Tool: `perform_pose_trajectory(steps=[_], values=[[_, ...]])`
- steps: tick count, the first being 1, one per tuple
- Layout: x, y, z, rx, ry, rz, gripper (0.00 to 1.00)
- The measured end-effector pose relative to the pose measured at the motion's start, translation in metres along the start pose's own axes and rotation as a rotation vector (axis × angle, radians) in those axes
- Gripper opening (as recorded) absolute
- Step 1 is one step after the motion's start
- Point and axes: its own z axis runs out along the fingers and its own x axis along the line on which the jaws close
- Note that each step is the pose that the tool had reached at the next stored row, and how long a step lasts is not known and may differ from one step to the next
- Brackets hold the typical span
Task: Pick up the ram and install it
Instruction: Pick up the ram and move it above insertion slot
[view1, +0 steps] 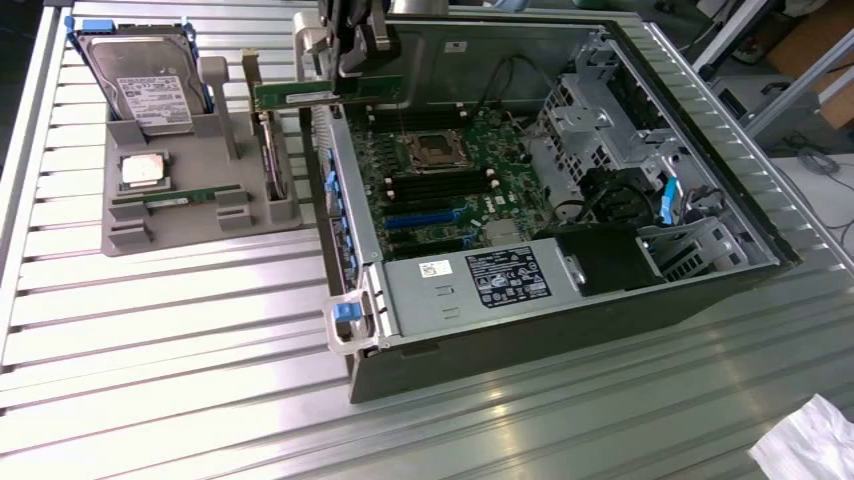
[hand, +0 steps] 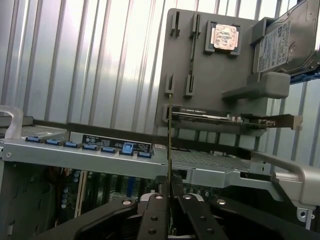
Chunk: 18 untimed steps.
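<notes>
1. Step in hand: carrying. The long, thin green circuit-board ram stick (view1: 334, 93) is pinched edge-up between the pressed-in fingers of the black gripper (view1: 351, 78). It hangs level over the wall of the open grey computer case (view1: 561, 290) and is not yet seated.
2. Judged need: the stick's lower edge must line up with a black memory slot (view1: 434, 188) inside the case.
3. The grey plastic parts holder (view1: 134, 235) sits just beside the case and bears a second, matching green stick (view1: 171, 201).
4. Surface: a ribbed bare-metal table (view1: 160, 350) lies under the case. Beyond it are metal frame struts, which are indistinct.
</notes>
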Motion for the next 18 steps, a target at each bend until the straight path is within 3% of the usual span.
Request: perform_pose_trajectory(steps=[18], values=[[0.0014, -0.0091, -0.0006, -0.0041, -0.0007, 0.000, 0.13]])
